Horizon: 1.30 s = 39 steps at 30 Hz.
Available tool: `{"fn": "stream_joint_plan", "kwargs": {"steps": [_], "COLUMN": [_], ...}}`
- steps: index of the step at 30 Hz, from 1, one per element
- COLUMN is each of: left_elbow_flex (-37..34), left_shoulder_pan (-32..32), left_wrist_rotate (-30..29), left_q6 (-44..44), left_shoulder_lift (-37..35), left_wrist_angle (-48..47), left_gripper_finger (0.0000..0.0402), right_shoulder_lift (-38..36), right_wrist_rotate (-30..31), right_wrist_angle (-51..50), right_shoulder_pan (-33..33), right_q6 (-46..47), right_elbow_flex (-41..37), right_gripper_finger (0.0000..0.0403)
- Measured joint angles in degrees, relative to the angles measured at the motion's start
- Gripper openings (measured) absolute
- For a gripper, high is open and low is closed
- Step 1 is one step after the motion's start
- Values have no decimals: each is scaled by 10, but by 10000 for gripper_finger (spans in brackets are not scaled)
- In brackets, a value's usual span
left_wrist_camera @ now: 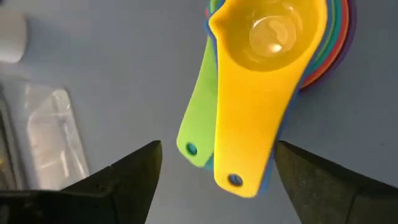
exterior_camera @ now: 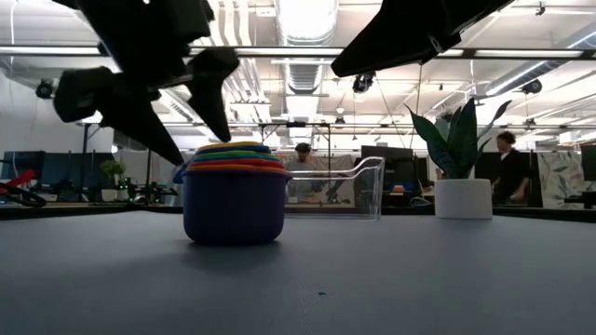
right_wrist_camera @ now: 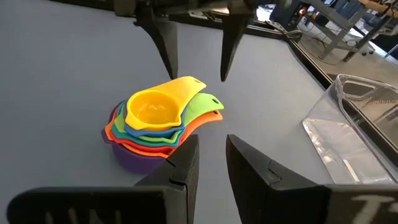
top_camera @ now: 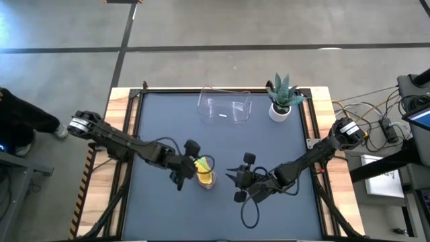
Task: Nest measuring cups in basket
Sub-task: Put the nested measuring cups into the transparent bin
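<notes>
The measuring cups (top_camera: 205, 175) stand nested in one stack on the dark table mat, the yellow one (left_wrist_camera: 273, 37) on top and the purple one (right_wrist_camera: 134, 155) at the bottom. Their handles (right_wrist_camera: 199, 106) fan out toward my left gripper. My left gripper (top_camera: 190, 168) is open and hangs just above the handles; its fingers (right_wrist_camera: 166, 50) stand on either side of the yellow and green handles without touching them. My right gripper (top_camera: 235, 183) is nearly closed and empty, just right of the stack. The clear basket (top_camera: 224, 111) stands empty at the far middle.
A small white pot with a green spiky plant (top_camera: 281, 101) stands at the far right, beside the basket. Wooden table borders (top_camera: 121, 134) frame the mat on the left and right. People show in the room behind the table (exterior_camera: 507, 163).
</notes>
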Motion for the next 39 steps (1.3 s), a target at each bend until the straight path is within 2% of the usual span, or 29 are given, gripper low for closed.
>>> {"fn": "stream_joint_plan", "kwargs": {"steps": [9, 20, 28, 39], "left_elbow_flex": [1, 1, 2, 2], "left_shoulder_pan": [42, 42, 42, 56], "left_wrist_rotate": [60, 60, 60, 61], "left_q6": [81, 93, 172, 221], "left_shoulder_lift": [13, 9, 14, 44], "left_wrist_angle": [14, -4, 49, 70], "left_gripper_finger": [293, 292, 292, 292], "right_shoulder_lift": [0, 0, 1, 1], "right_wrist_rotate": [0, 0, 0, -1], "right_wrist_angle": [-7, -15, -17, -17], "right_shoulder_pan": [-1, -4, -9, -14], "right_q6": [-3, 2, 6, 7], "right_elbow_flex": [-1, -1, -1, -3], "right_gripper_finger": [70, 70, 70, 70]}}
